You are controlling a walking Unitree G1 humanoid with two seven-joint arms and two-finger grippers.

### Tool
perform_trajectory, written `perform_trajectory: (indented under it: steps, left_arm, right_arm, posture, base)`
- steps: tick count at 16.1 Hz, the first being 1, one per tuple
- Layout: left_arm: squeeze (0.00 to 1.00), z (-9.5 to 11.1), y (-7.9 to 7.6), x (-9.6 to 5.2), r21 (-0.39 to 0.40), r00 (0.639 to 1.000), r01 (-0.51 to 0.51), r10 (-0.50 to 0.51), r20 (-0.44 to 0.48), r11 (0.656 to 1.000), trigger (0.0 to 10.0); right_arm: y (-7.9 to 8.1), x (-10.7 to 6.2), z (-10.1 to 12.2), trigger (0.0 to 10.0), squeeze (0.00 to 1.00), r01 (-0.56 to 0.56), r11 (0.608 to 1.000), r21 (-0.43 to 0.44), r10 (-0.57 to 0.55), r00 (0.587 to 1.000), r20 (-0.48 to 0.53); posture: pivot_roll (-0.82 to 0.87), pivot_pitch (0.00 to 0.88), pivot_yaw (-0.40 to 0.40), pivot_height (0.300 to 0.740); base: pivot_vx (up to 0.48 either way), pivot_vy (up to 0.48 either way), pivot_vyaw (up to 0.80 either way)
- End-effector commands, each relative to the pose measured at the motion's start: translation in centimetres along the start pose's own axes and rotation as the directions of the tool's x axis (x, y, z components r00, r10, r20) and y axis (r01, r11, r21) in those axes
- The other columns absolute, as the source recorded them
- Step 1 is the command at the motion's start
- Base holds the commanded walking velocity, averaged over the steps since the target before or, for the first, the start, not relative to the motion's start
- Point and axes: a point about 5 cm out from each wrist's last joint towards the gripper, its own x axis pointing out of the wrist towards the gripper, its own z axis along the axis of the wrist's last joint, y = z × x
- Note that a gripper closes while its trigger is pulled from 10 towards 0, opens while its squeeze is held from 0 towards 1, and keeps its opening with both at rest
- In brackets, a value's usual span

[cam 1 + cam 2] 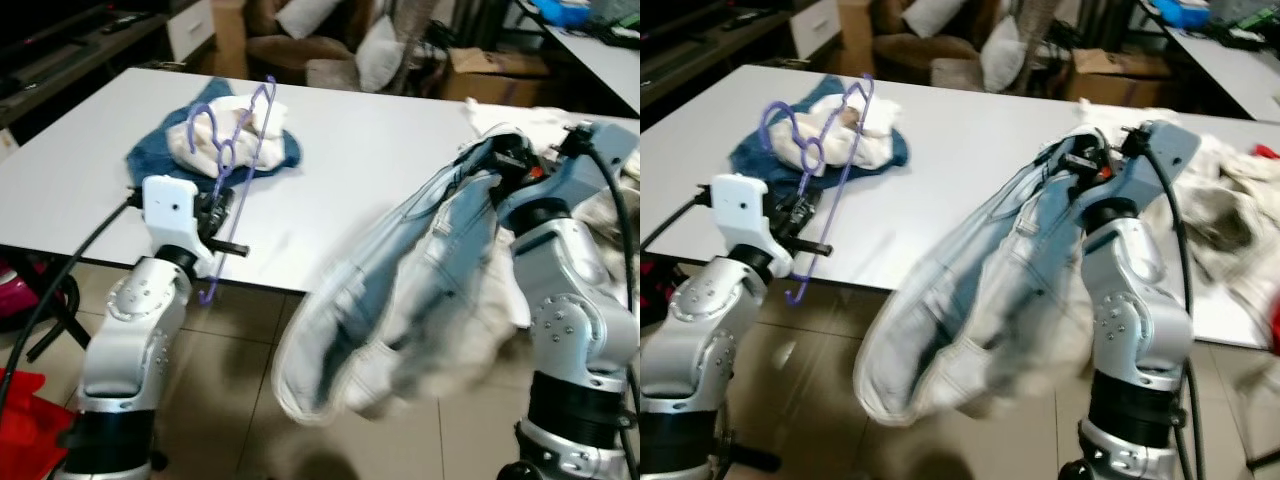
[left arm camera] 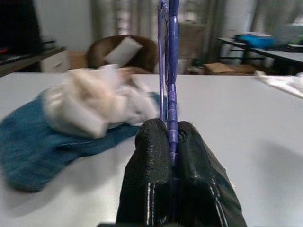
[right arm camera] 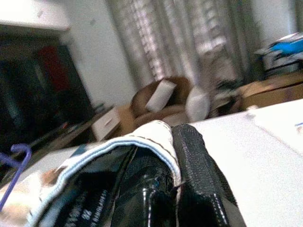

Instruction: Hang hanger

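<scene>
A purple plastic hanger [image 1: 232, 150] stands upright over the table's near edge, pinched at one of its shoulder arms by my left gripper [image 2: 170, 142], which is shut on it. My right gripper [image 3: 173, 142] is shut on the waistband of a pair of light blue jeans [image 1: 390, 290]. The jeans hang blurred from that gripper, off the table's front edge and down toward the floor. The hanger and the jeans are apart, the hanger well to the left of them.
The white table [image 1: 340, 170] carries a blue towel with a white cloth [image 1: 215, 135] behind the hanger, and a heap of pale laundry [image 1: 1230, 200] at the right. Chairs and boxes stand beyond the table. Something red [image 1: 25, 400] lies on the tiled floor at left.
</scene>
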Motion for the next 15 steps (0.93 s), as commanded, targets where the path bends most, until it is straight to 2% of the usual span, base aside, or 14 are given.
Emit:
perform_trajectory:
  steps: [1,3,6,8,15]
  left_arm:
    - [0.00,0.1,0.1,0.0,0.001,1.000,-0.006,0.006,0.002,1.000,10.0]
    - [0.00,0.0,-0.2,-0.1,-0.002,1.000,0.001,-0.001,0.000,1.000,10.0]
    - [0.00,-0.1,-0.2,-0.2,-0.003,1.000,0.004,-0.004,-0.002,1.000,10.0]
    - [0.00,-0.1,-0.3,-0.1,-0.004,1.000,0.009,-0.009,-0.003,1.000,10.0]
    - [0.00,-0.2,-0.5,-0.1,-0.005,1.000,0.018,-0.018,-0.008,1.000,10.0]
  right_arm:
    - [0.7,-0.1,-0.2,10.0,0.00,-0.044,0.999,-0.011,0.044,0.999,-0.018]
    - [1.1,-0.6,-1.8,10.0,0.00,-0.089,0.995,-0.047,0.083,0.990,-0.116]
    - [1.1,-0.6,-1.7,10.0,0.00,-0.075,0.996,-0.038,0.071,0.993,-0.092]
    - [0.7,-0.4,-0.9,10.0,0.00,-0.049,0.998,-0.035,0.047,0.997,-0.057]
    - [-1.6,-0.6,-1.0,10.0,0.00,0.072,0.995,-0.072,-0.077,0.994,-0.074]
  posture:
    - [-0.05,0.000,-0.018,0.740]
    - [-0.05,0.000,-0.021,0.740]
    - [-0.05,0.000,-0.025,0.740]
    - [-0.05,0.000,-0.022,0.740]
    - [-0.06,0.000,-0.017,0.740]
  base:
    - [0.345,0.000,0.00]
    - [0.352,0.000,0.00]
    - [0.358,0.000,0.00]
    - [0.362,0.000,0.00]
    - [0.358,0.000,0.00]
